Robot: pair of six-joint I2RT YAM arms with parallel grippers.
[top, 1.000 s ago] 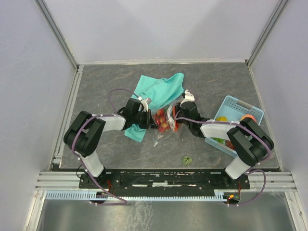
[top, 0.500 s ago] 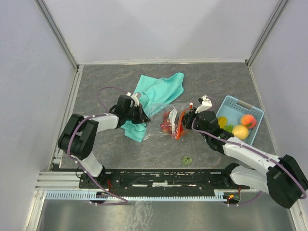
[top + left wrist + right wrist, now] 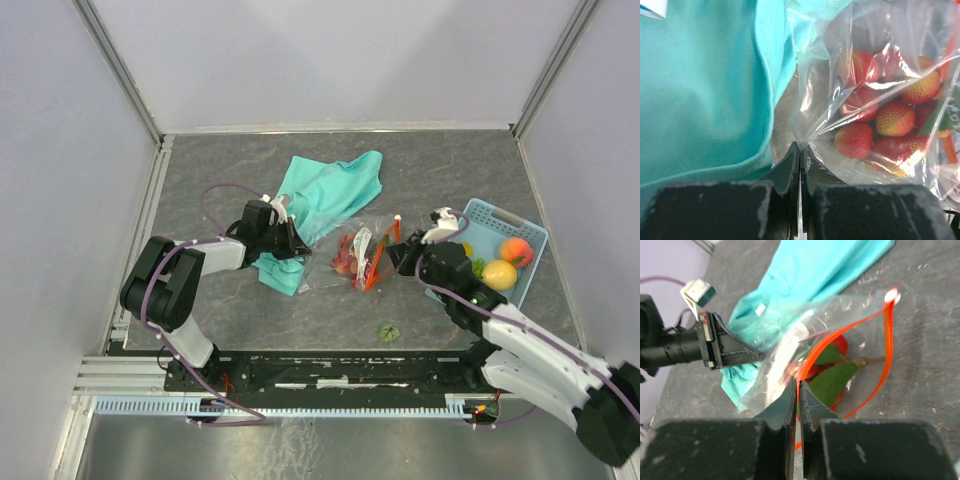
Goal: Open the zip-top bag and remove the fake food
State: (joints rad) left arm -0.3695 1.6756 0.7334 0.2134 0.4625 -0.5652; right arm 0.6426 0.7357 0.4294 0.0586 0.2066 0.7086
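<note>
The clear zip-top bag (image 3: 340, 240) lies stretched between my two grippers, in front of the teal cloth. Its orange-red zip strip (image 3: 888, 347) gapes in a loop, so the mouth stands open. My left gripper (image 3: 297, 246) is shut on the bag's closed end (image 3: 812, 127). My right gripper (image 3: 799, 386) is shut on the near side of the zip strip. Fake food is still inside: red berries (image 3: 855, 140) and green leaves (image 3: 832, 382). A yellow lemon (image 3: 499, 274) and a peach (image 3: 516, 250) lie in the basket.
A light blue basket (image 3: 498, 217) stands at the right edge of the table. The teal cloth (image 3: 335, 185) lies bunched behind and under the left gripper. One small green leafy piece (image 3: 388, 332) rests on the table near the front. Metal rails border the table.
The grippers have drawn apart: the left moved left with the bag's end, the right pulled the zip strip right and toward the front. The bag is now stretched and its mouth wider.
</note>
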